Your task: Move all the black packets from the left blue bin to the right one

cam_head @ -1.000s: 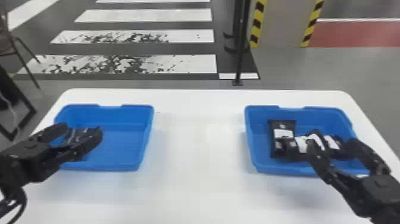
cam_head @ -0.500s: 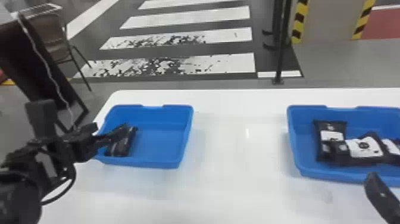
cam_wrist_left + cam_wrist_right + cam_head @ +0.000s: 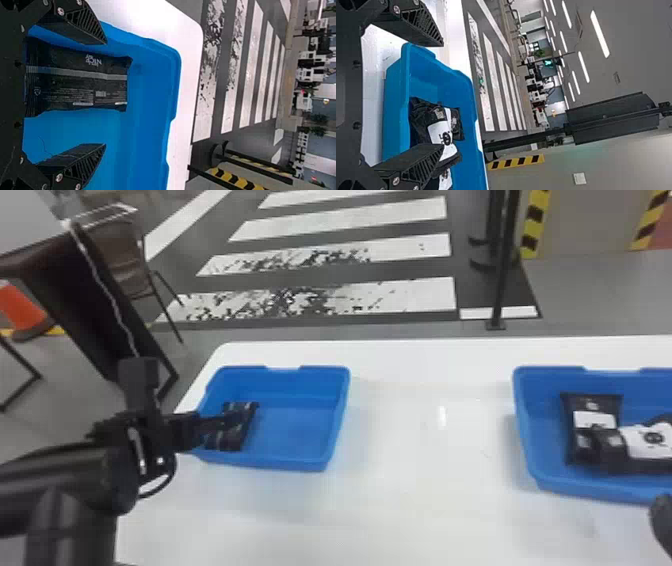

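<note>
Black packet point(image 3: 79, 85) lies in the left blue bin point(image 3: 300, 435), seen between the left tool's point(image 3: 222, 424) spread-open fingers, nearer one.

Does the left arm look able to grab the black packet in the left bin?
Probably yes: the left gripper is open over the left bin, and nothing lies on the black packet.

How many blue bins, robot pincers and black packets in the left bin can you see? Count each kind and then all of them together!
Blue bins, the left bin and the right bin: 2
Pincers, the left pincer and the right pincer: 2
Black packet seen in the left bin: 1
Total: 5
</note>
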Action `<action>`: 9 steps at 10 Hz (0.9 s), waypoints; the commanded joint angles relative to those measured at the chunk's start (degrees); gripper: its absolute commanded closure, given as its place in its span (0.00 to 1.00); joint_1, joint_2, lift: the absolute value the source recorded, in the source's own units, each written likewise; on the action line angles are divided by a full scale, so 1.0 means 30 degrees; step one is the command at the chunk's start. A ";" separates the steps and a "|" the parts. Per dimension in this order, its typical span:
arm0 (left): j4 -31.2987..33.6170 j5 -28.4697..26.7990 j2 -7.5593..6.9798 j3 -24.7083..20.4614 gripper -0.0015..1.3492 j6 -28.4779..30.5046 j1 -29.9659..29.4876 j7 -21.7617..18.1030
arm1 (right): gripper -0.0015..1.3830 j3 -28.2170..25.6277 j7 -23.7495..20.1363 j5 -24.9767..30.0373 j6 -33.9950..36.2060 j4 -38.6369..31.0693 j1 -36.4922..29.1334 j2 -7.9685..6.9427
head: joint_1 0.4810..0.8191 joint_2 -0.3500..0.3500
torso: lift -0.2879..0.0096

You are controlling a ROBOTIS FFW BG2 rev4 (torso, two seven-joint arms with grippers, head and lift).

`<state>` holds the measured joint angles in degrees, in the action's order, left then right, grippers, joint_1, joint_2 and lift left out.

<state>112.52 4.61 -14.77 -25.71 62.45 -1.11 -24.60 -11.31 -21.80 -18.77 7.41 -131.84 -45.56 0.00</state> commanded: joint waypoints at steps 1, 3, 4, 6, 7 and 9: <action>-0.1436 -0.0471 -0.0321 0.0878 0.12 0.0557 0.1122 -0.0003 | 0.09 0.0037 0.0000 -0.0102 0.0060 0.0001 0.0000 -0.0017 | 0.63 0.90 | 0.35; -0.2186 -0.0928 -0.0263 0.1182 0.12 0.1729 0.1825 0.0642 | 0.09 0.0037 0.0000 -0.0254 0.0154 0.0001 0.0000 -0.0017 | 0.63 0.89 | 0.35; -0.3311 -0.1004 -0.0292 0.1373 0.12 0.1869 0.2481 0.0730 | 0.09 0.0037 -0.0058 -0.0407 0.0341 0.0048 0.0000 -0.0017 | 0.63 0.89 | 0.35; -0.4905 -0.1309 -0.0409 0.1715 0.12 0.2947 0.3559 0.0876 | 0.09 0.0037 -0.0088 -0.0483 0.0388 0.0095 0.0047 -0.0017 | 0.63 0.90 | 0.35; -0.5514 -0.1461 -0.0585 0.2020 0.12 0.3041 0.3934 0.0876 | 0.09 0.0037 -0.0117 -0.0559 0.0482 0.0141 0.0047 -0.0017 | 0.63 0.90 | 0.35; -0.6217 -0.0966 -0.0878 0.2439 0.55 0.3182 0.4169 0.0876 | 0.09 -0.0001 -0.0146 -0.0635 0.0576 0.0188 0.0047 -0.0017 | 0.63 0.90 | 0.35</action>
<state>94.41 0.91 -17.20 -18.72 71.80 11.24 -21.96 -11.24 -22.25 -20.61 9.05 -131.33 -45.42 0.00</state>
